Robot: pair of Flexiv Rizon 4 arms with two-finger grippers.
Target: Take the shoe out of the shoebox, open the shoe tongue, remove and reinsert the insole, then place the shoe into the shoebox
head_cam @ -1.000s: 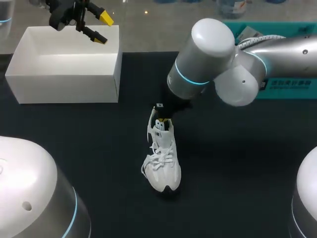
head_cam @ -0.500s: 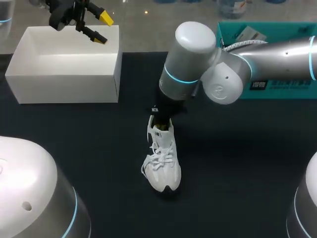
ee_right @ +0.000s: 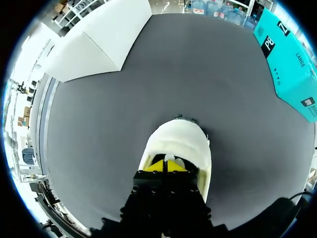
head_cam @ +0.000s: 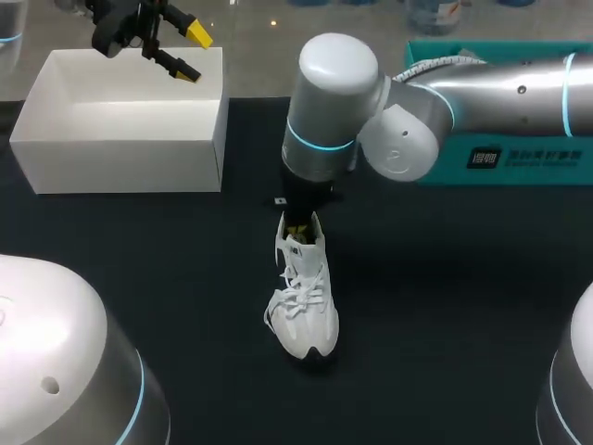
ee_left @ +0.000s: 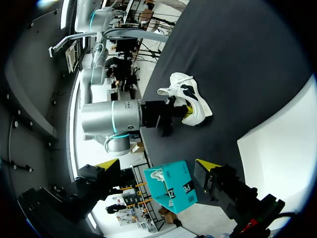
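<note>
The white laced shoe [head_cam: 302,301] lies on the black table, toe toward the front edge. My right gripper [head_cam: 297,225] points down into its heel opening. In the right wrist view the yellow tips [ee_right: 167,166] are pressed together, shut, just inside the shoe [ee_right: 182,141]; I cannot see anything pinched between them. The white shoebox [head_cam: 120,153] stands open and empty at the back left. My left gripper [head_cam: 183,51] hangs open above the box's far right corner. From the left wrist view the shoe [ee_left: 190,96] lies far ahead of the open left gripper [ee_left: 158,166].
A teal box [head_cam: 523,158] stands at the back right of the table, behind my right arm. Bare black tabletop [head_cam: 445,306] surrounds the shoe on all sides. The shoebox's near wall [ee_right: 99,39] lies to the left of the right gripper.
My right arm has swung to the left and its gripper has shifted toward the shoe's heel opening. The shoe and my left arm have stayed put.
</note>
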